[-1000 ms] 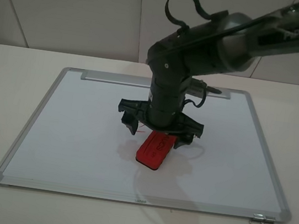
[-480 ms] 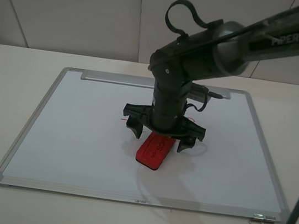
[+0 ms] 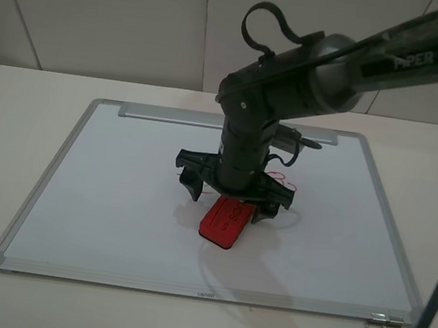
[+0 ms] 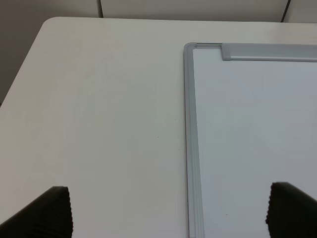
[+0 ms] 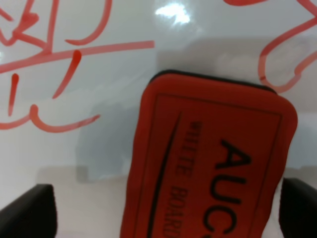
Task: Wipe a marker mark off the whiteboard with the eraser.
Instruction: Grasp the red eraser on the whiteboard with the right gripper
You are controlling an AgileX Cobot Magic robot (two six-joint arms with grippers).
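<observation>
The whiteboard (image 3: 116, 198) lies flat on a white desk (image 3: 15, 103), with pale wall panels (image 3: 102, 9) behind it. The eraser (image 3: 223, 223) rests near the whiteboard's centre, just beside the marker mark (image 5: 49, 54). The right gripper (image 3: 230, 198) straddles the eraser with its jaws apart. The left gripper (image 4: 171, 210), also with jaws apart, is held up facing the whiteboard's left frame. The eraser has not moved since the earlier frame, and the right gripper has shifted only slightly.

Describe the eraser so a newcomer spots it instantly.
Find the silver-framed whiteboard lying flat on the table. Near its middle, under the open right gripper, lies the eraser. It is a solid red block with dark lettering, unlike the thin red marker lines beside it.
</observation>
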